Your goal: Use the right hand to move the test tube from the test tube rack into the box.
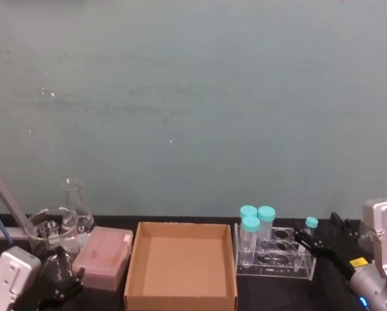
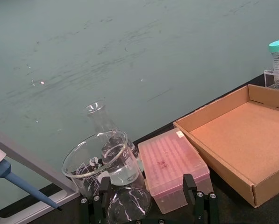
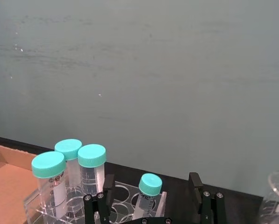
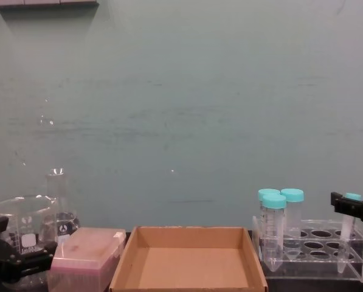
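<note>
The slim test tube (image 3: 149,196) with a small teal cap stands upright in the end hole of the clear test tube rack (image 1: 285,264), at the end nearest my right arm. My right hand (image 3: 151,179) is open, one finger on each side of the tube's cap with a gap both ways. In the head view the right hand (image 1: 323,236) reaches in from the lower right to the test tube (image 1: 310,224). The chest view has the test tube (image 4: 348,226) at the far right. The brown cardboard box (image 1: 136,259) lies empty left of the rack.
Three wider teal-capped tubes (image 1: 250,234) stand at the rack's other end. A pink lidded box (image 1: 104,256), a beaker (image 2: 95,163) and a conical flask (image 2: 103,122) sit left of the cardboard box. My left gripper (image 2: 146,184) rests open there, in front of the beaker.
</note>
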Controlling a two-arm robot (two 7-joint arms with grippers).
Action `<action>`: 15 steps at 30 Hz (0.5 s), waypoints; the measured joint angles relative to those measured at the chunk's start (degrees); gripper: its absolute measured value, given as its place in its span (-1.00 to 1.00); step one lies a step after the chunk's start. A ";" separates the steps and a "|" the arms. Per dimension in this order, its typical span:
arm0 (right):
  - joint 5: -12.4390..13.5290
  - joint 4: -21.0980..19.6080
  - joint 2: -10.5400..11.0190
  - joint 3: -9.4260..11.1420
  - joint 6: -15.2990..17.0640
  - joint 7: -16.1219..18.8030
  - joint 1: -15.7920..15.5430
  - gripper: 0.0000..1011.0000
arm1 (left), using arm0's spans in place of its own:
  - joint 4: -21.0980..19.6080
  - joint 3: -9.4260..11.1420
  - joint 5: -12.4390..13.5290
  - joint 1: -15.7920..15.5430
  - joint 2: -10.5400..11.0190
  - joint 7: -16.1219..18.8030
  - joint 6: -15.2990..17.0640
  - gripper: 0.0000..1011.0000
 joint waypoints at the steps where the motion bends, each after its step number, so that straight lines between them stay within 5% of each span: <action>1: 0.31 1.09 -0.61 0.18 0.36 0.56 0.68 0.98 | 0.00 0.00 0.00 0.00 0.00 0.00 0.00 0.98; 15: 0.92 7.89 -4.08 1.44 2.72 3.84 4.58 0.98 | 0.00 0.00 0.00 0.00 0.00 0.00 0.00 0.98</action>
